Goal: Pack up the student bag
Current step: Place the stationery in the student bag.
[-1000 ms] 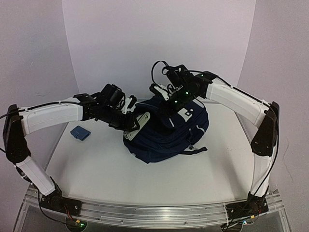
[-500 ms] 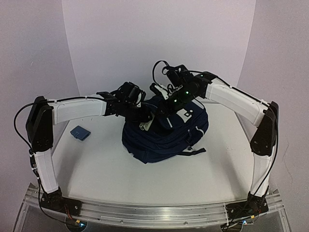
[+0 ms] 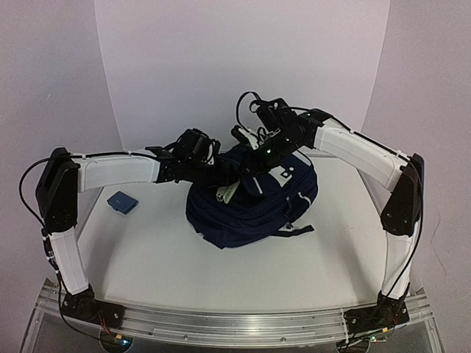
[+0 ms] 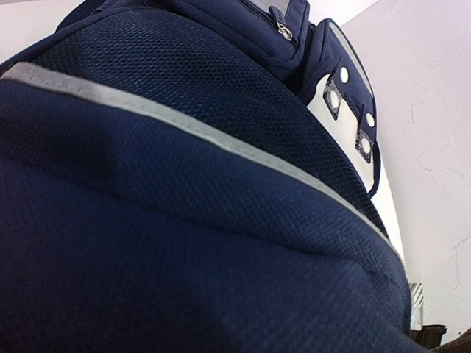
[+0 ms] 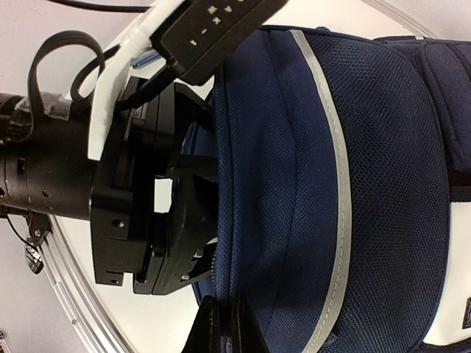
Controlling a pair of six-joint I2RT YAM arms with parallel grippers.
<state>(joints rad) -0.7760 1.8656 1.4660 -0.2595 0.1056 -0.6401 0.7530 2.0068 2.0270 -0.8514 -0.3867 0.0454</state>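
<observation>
The student bag (image 3: 254,209), dark navy with a pale stripe and a white patch, lies in the middle of the table. My right gripper (image 3: 252,156) reaches over its top, and in the right wrist view this gripper (image 5: 223,307) is shut on the bag's (image 5: 309,184) zip edge, holding the opening up. My left gripper (image 3: 221,182) is pushed against that opening, its fingertips hidden by the fabric. A pale flat item (image 3: 227,193) sticks out of the opening just below it. The left wrist view holds mostly bag fabric (image 4: 184,220) close up.
A small blue flat item (image 3: 122,201) lies on the table to the left of the bag, under the left forearm. A black strap (image 3: 298,230) trails from the bag's right side. White walls close the table at the back and both sides.
My left arm has swung right and pushed the pale item into the bag's opening. The right gripper has kept its hold on the bag's edge.
</observation>
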